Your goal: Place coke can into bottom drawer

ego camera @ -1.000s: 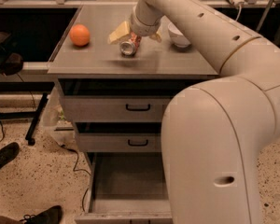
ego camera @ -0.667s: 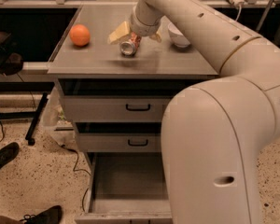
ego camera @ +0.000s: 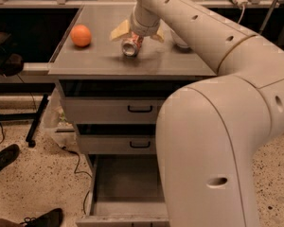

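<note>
The coke can lies tilted on the grey cabinet top, right of the orange. My gripper reaches down over it from behind. Its two yellowish fingers are spread to either side of the can's upper end and stand wider than the can. The can rests on the top. The bottom drawer is pulled out below, and its grey tray interior shows with nothing in it. My arm's big pale body covers the drawer's right part.
An orange sits at the cabinet top's left. A white bowl is partly hidden behind my arm at the right. Two shallower drawers with black handles are shut. Dark shoes and a cable lie on the speckled floor at left.
</note>
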### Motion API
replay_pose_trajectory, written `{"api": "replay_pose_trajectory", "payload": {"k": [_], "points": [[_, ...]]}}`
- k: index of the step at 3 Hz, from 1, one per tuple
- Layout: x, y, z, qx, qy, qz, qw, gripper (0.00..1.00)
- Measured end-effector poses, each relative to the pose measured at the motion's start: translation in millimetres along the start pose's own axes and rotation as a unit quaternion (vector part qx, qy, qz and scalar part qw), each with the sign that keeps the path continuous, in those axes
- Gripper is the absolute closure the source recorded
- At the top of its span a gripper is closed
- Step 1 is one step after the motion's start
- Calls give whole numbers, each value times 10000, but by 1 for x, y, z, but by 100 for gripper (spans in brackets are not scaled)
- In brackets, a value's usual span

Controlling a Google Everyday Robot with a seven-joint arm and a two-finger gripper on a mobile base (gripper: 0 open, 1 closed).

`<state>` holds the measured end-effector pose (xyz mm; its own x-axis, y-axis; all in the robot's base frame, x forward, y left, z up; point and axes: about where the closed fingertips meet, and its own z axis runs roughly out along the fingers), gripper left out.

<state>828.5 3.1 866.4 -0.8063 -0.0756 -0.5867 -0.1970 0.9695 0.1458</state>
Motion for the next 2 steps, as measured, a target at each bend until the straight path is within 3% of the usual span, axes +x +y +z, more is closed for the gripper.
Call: {"api": "replay_pose_trajectory", "payload": {"k": [2], "points": [[-15,14,23,208,112,253,9994,0]]}}
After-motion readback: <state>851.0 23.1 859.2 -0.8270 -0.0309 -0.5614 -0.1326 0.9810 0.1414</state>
